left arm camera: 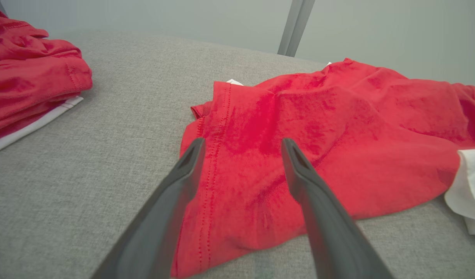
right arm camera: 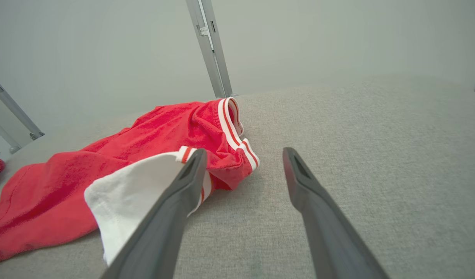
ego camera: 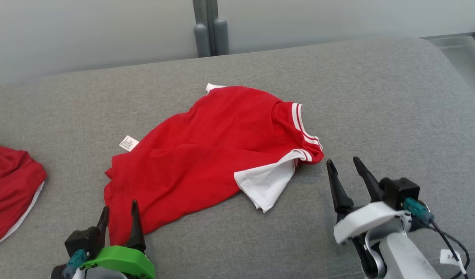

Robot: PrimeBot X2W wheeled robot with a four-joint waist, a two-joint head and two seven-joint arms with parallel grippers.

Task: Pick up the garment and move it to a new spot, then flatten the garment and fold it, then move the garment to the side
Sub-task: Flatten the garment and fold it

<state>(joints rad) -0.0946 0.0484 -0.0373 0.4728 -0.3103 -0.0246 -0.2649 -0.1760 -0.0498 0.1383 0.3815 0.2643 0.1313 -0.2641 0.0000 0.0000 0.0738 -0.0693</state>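
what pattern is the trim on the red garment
The trim is white with a red stripe along the middle, clearest in the right wrist view.

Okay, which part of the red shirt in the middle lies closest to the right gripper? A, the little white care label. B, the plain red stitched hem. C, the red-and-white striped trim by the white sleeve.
C: the striped trim of the red shirt lies just beyond the open right gripper, while the care label and the stitched hem are over by the left gripper.
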